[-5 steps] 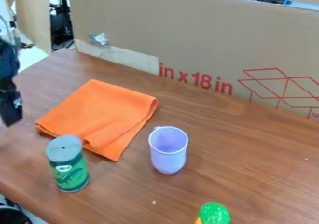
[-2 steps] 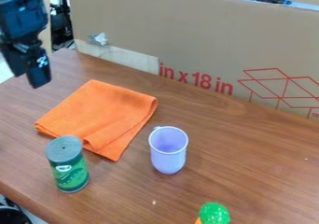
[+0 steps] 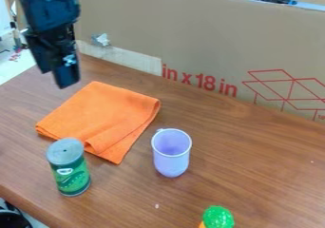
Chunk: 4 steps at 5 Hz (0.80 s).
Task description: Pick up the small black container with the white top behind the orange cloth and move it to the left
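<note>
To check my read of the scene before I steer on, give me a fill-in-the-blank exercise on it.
1. In the camera view, the gripper is nearest to the folded cloth, whose colour is ____.
2. The can stands to the ____ of the cup in the view.
3. The cup's open end faces ____.
4. The print on the cardboard is ____.

Missing words: orange; left; up; red.

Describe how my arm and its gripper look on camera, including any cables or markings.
The arm is black, with a bulky, rounded section at the top that narrows downward. The gripper is black too, slimmer and blocky, with straight edges. A small pale patch with dark marks sits on its side. I can't make out any cable on either.
</note>
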Each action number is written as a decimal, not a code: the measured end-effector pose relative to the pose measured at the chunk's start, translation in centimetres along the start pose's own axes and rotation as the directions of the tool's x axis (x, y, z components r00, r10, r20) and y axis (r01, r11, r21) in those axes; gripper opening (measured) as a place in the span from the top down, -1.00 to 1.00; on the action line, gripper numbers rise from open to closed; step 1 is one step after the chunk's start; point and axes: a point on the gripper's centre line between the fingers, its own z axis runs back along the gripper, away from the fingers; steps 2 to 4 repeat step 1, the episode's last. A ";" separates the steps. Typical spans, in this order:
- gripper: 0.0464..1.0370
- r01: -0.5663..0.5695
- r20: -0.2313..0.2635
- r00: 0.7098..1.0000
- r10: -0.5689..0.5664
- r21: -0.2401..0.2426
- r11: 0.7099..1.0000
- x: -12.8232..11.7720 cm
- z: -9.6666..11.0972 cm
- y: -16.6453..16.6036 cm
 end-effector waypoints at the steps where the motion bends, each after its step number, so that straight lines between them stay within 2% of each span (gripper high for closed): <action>1: -0.93 -0.003 -0.019 1.000 0.003 0.003 1.000 0.7 -0.3 -1.6; 4: -0.93 -0.003 -0.019 1.000 0.003 0.003 1.000 0.7 -0.3 -1.6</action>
